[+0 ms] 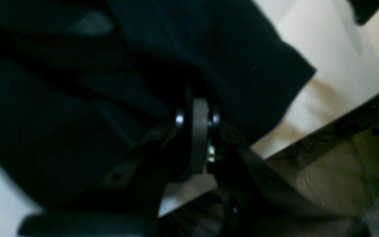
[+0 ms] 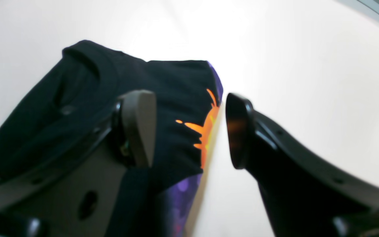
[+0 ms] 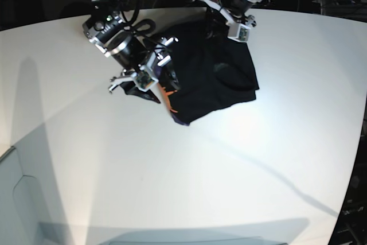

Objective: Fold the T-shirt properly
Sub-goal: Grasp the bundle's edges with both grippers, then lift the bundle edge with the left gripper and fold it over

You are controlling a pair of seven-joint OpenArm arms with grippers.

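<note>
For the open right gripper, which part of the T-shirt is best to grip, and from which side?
Probably the orange-printed edge of the T-shirt. The right gripper straddles that fold, one finger over cloth, one over bare table; coming in from the table side looks best.

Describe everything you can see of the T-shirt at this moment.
The T-shirt is black, soft-looking cloth, lying bunched and partly folded on the white table, near its far edge. An orange and purple print shows along one turned-over edge. The left gripper is shut on a fold of it at the far side. The right gripper stands open astride the printed edge, one finger over the cloth.
</note>
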